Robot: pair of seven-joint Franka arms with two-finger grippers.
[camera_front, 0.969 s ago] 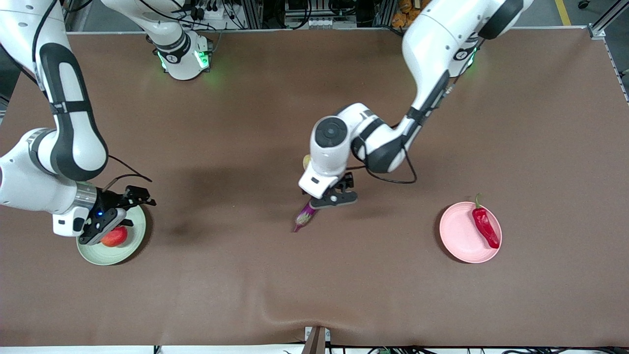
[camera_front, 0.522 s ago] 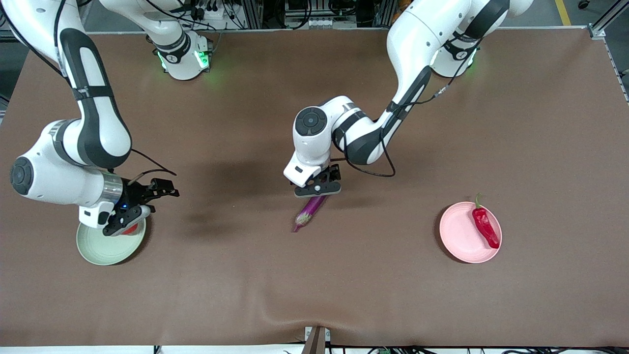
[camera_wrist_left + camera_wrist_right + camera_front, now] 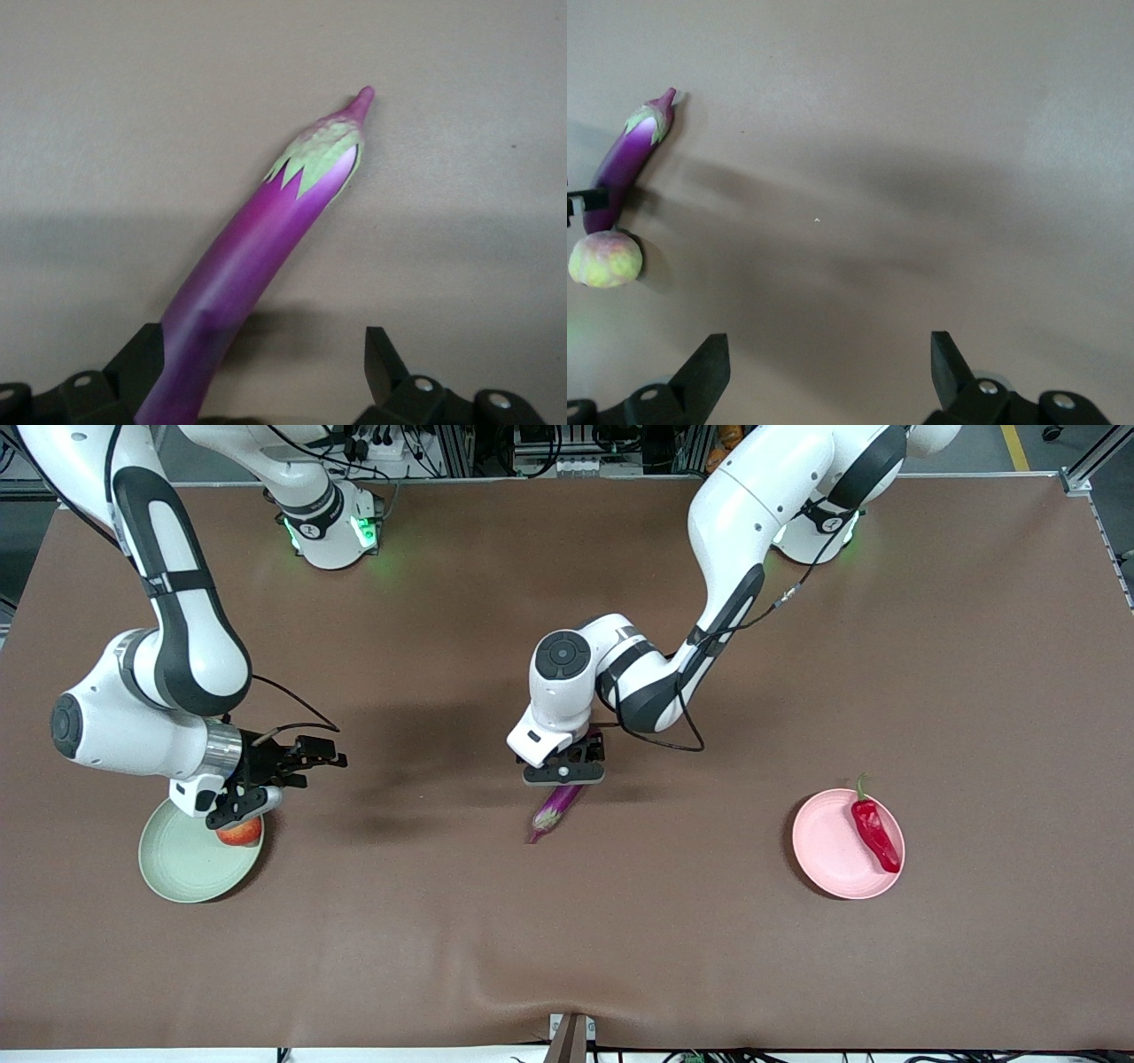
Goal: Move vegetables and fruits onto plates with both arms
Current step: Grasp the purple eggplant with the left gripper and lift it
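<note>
A: Brown cloth covers the table (image 3: 974, 646). Count it off for me?

B: Two plates, two arms, one each of eggplant, chili, pomegranate and pale round fruit. The chili (image 3: 875, 833) lies on the pink plate (image 3: 828, 850) toward the left arm's end. The pomegranate (image 3: 239, 833) sits on the green plate (image 3: 182, 864) toward the right arm's end.

A: And the eggplant?

B: The eggplant (image 3: 257, 257) lies on the cloth mid-table, with the pale fruit (image 3: 605, 258) touching its end away from the stem, farther from the front camera. The left gripper (image 3: 564, 772) is over it, fingers (image 3: 383, 359) spread wide either side, gripping nothing.

A: Right side?

B: The right gripper (image 3: 239, 802) is over the green plate's edge, wide open and empty.

A: Changes?

B: A second ago it covered the pomegranate; it has since moved toward mid-table. The left gripper has slid along the eggplant, away from the stem.
</note>
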